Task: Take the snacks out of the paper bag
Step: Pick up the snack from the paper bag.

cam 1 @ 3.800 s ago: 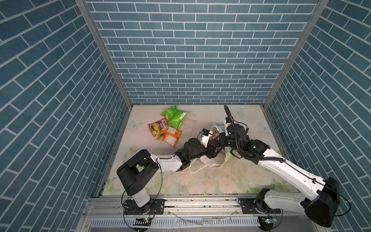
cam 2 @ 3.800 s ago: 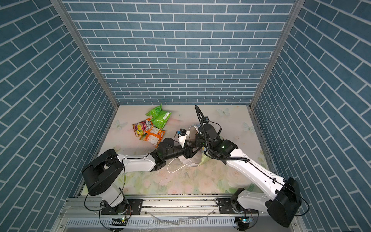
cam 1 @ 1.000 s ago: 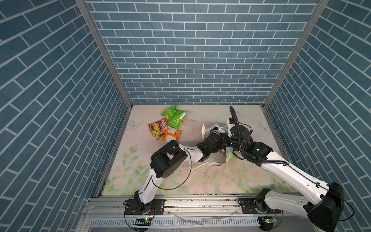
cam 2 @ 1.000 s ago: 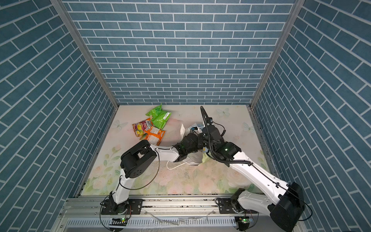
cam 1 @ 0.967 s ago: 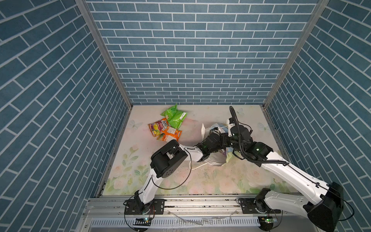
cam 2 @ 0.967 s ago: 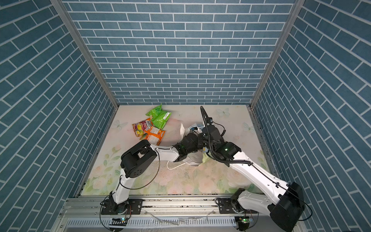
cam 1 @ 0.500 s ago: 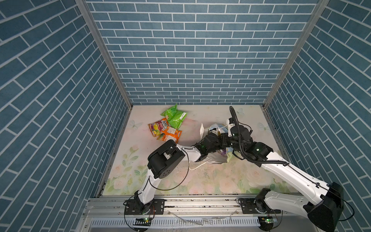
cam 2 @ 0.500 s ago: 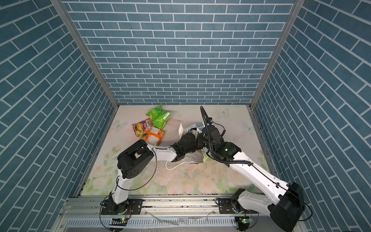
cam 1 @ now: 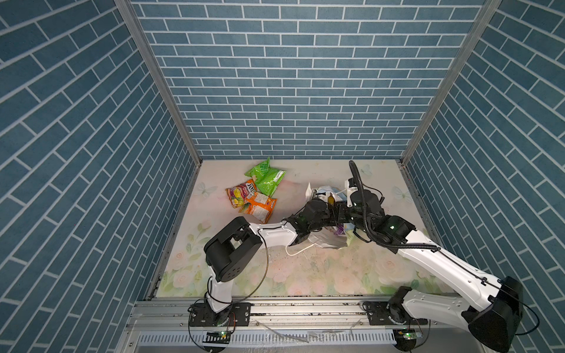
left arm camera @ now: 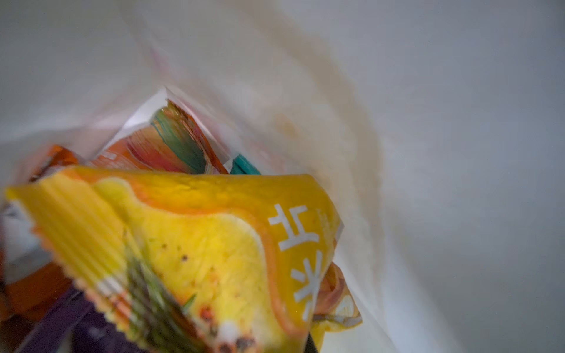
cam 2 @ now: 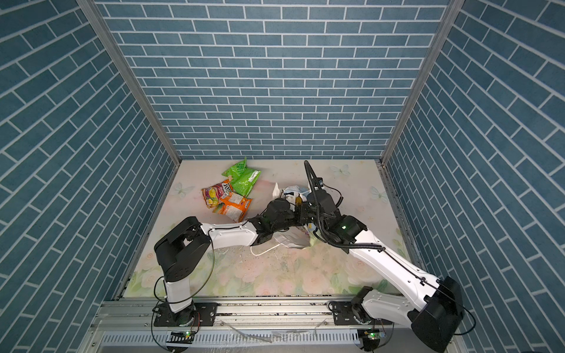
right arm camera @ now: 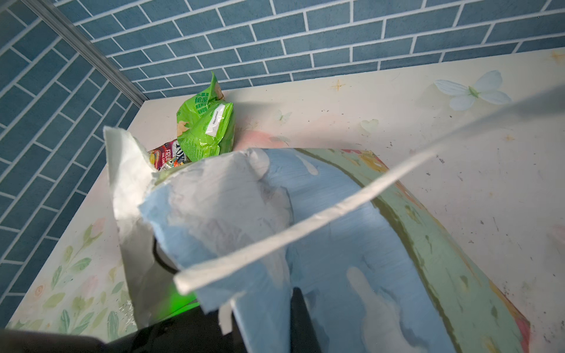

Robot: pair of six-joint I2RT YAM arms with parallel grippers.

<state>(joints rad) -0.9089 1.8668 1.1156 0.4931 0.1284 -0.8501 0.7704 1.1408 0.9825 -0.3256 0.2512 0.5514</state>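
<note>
1. Yellow foil fills the left wrist view. A yellow packet [left arm camera: 198, 244] printed with white Chinese characters sits inside the white-walled paper bag [left arm camera: 428, 152], over a purple packet [left arm camera: 61, 324] and an orange packet [left arm camera: 159, 152].
2. Only the right wrist view gives readable print outside the bag: "FRUI" on the red fruit packet [right arm camera: 166, 156], and Chinese script with a white label on the green packet [right arm camera: 208, 128].
3. Both top views show those two touching an orange-and-white packet [cam 1: 260, 207] on the tabletop [cam 1: 305, 275], beside the crumpled bag.
4. The left jaws are buried in the bag's mouth, so I cannot tell their state.
5. The right jaws are clamped on the bag's blue-printed wall, and its white handle [right arm camera: 305, 226] crosses that view.
</note>
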